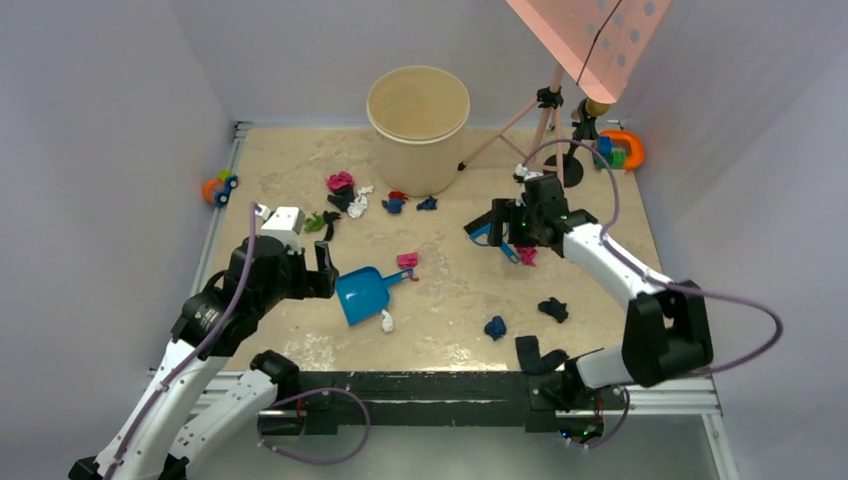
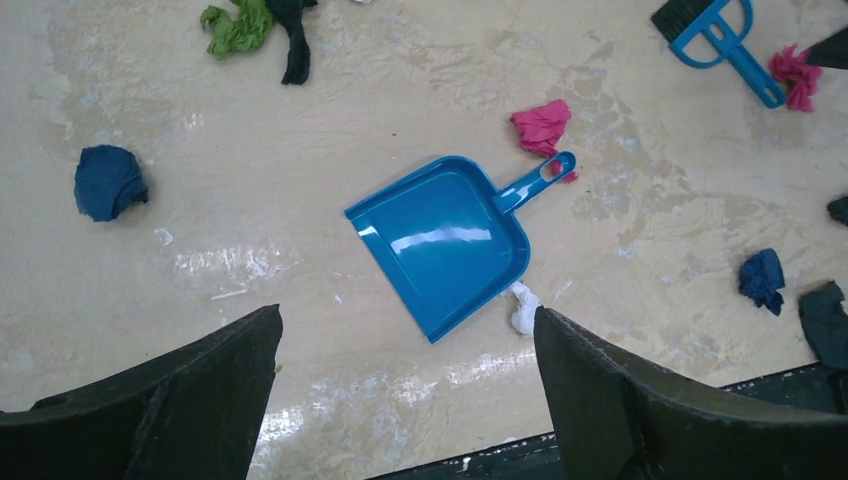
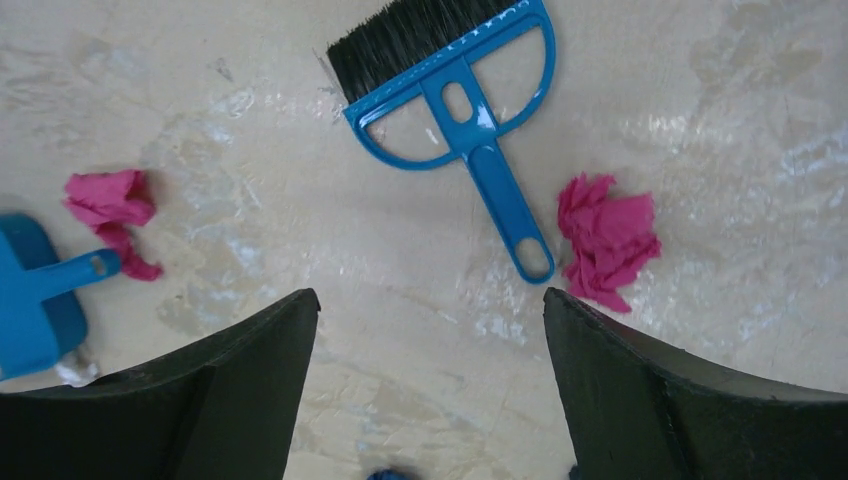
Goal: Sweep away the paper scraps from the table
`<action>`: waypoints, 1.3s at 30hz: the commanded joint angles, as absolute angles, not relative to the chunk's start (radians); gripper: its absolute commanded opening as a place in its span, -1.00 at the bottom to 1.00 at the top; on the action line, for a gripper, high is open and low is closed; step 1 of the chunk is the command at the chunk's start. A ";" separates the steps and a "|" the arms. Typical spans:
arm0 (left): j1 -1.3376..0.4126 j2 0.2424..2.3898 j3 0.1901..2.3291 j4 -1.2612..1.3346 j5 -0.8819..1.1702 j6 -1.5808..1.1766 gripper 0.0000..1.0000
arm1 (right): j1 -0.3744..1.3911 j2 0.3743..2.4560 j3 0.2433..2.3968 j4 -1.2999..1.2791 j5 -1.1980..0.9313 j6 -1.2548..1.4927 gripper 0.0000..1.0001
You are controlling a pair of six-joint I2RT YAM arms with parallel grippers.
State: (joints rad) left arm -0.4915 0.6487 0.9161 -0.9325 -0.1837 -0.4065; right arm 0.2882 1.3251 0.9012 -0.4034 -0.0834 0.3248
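Both hands gape wide: my right gripper [image 3: 430,300] above the blue brush [image 3: 465,120], my left gripper [image 2: 405,315] above the dustpan [image 2: 440,240]. I'd straddle the brush handle squarely, sparing the pink paper scrap [image 3: 607,238] by my right finger, seemingly touching the handle's tip.

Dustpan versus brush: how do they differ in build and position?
The dustpan is a solid scoop; the brush has an open-framed head with black bristles. The dustpan lies near the open left gripper, the brush near the open right gripper. A white scrap touches the dustpan's edge; a pink scrap sits beside the brush's handle end. Both are blue, flat on the table, ungrasped.
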 commanded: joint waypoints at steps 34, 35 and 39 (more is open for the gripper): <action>-0.489 0.608 0.895 -0.840 -0.089 -0.380 0.99 | 0.489 1.775 1.158 -0.434 0.081 0.189 -0.78; -0.489 0.621 0.896 -0.838 -0.077 -0.392 0.99 | 0.491 1.741 1.151 -0.423 0.053 0.192 -0.78; -0.489 0.705 0.905 -0.805 -0.007 -0.499 0.98 | 0.498 1.587 1.126 -0.389 -0.059 0.207 -0.78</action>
